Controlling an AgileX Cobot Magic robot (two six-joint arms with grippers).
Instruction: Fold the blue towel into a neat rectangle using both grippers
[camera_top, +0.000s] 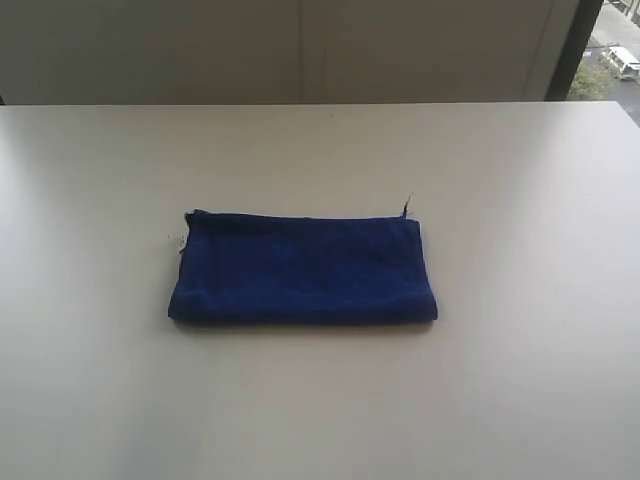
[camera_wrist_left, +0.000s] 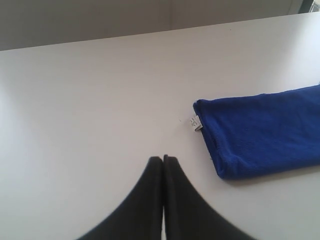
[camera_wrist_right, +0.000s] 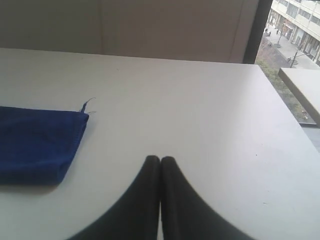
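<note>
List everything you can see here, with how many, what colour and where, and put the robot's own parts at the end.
towel: one, deep blue, folded into a rectangle, lying flat mid-table
tag: one, white, on the towel's end nearest the left arm
loose thread: one, dark, sticking up from the towel's far corner on the right arm's side
table: one, off-white, under the towel
wall: one, plain beige, behind the table
window: one, dark frame, past the table's far right corner, street outside
left hand: one, black, shut, over bare table, apart from the towel
right hand: one, black, shut, over bare table, apart from the towel
</note>
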